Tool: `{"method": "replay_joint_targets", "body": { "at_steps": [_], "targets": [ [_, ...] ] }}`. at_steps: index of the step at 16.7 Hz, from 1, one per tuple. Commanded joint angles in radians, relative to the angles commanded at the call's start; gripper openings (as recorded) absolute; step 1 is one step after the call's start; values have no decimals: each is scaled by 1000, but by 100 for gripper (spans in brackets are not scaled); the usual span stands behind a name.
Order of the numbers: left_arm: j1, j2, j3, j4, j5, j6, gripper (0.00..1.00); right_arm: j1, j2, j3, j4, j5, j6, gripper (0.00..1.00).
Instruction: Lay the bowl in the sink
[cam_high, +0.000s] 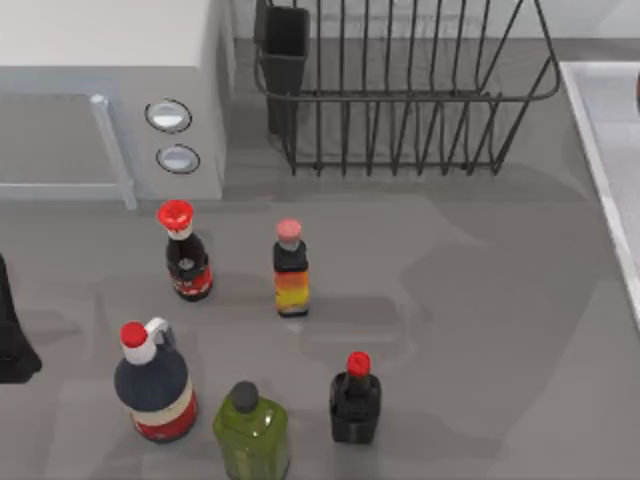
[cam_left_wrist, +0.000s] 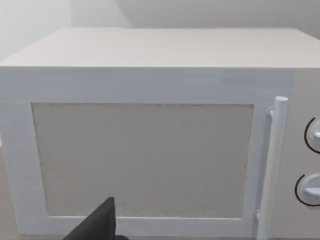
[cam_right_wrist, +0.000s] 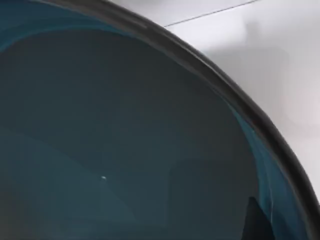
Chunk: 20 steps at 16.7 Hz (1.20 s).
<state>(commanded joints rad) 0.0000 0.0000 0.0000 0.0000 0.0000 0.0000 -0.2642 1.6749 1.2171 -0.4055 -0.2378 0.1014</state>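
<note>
The bowl (cam_right_wrist: 125, 150) sits close under the right gripper over the white sink (cam_right_wrist: 280, 65), apparently near placement; I cannot tell its grip.

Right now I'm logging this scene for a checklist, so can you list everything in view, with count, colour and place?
microwave: one, white, two round knobs, table's far left.
dish rack: one, black wire, far middle.
sink: one, white, table's right edge.
bowl: one, blue with dark rim, close under the right wrist camera, white surface behind it.
red-capped bottles: three dark ones, left and middle of the table.
pink-capped bottle: one, orange and yellow label, middle.
green bottle: one, dark cap, near edge.
table: one, grey.
left gripper: black, top view's left edge, facing the microwave.
right gripper: a dark fingertip at the bowl.
</note>
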Motion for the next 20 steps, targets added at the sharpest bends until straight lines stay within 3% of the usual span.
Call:
{"method": "replay_joint_targets", "body": {
  "at_steps": [5,11,15,20],
  "targets": [
    [0,0,0,0,0,0,100,-173,-36,-241,554,-111,-61,0],
    [0,0,0,0,0,0,100,-258,-119,-496,1056,-215,-89,0],
    [0,0,0,0,0,0,100,-264,-168,-597,1260,-255,-86,0],
    [0,0,0,0,0,0,100,-262,-182,-621,1312,-264,-83,0]
  ]
}}
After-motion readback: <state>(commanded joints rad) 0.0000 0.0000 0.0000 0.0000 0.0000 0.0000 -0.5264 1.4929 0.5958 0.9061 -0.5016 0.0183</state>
